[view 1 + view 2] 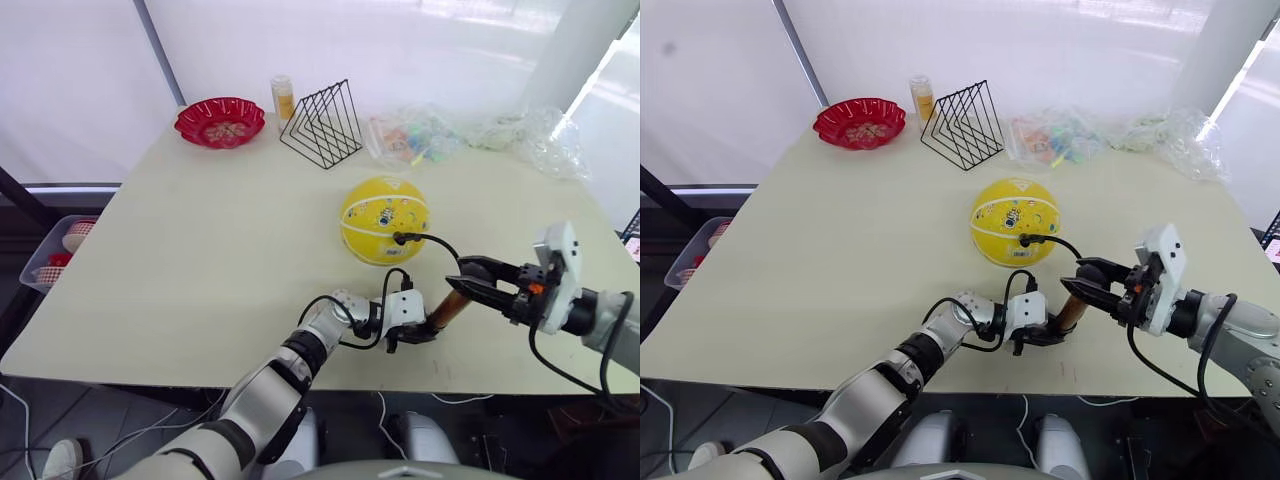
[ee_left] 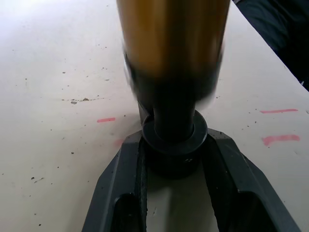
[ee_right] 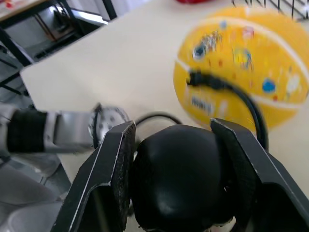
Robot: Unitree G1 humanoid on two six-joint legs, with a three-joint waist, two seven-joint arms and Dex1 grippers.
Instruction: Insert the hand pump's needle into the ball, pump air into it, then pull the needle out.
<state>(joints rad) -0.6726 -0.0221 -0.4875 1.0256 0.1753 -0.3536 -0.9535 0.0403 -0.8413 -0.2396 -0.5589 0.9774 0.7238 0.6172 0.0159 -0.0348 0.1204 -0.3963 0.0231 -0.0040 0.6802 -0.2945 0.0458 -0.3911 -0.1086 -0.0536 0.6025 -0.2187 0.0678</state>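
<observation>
The yellow ball [image 1: 384,220] rests near the middle of the table. The black angled connector of the needle [image 1: 402,238] sits against the ball's near side, and the pin itself is hidden. From it the black hose [image 1: 440,245] loops back to the hand pump [image 1: 450,305], which lies tilted between my two grippers. My left gripper [image 1: 412,334] is shut on the pump's black lower end cap [image 2: 174,145]. My right gripper [image 1: 474,279] is shut on the pump's black handle [image 3: 181,174] at the upper end.
A red scalloped bowl [image 1: 220,121], a small yellow jar [image 1: 284,97] and a black wire rack [image 1: 322,124] stand along the far edge. Crumpled clear plastic bags [image 1: 470,133] lie at the far right. A basket [image 1: 55,252] sits off the table's left side.
</observation>
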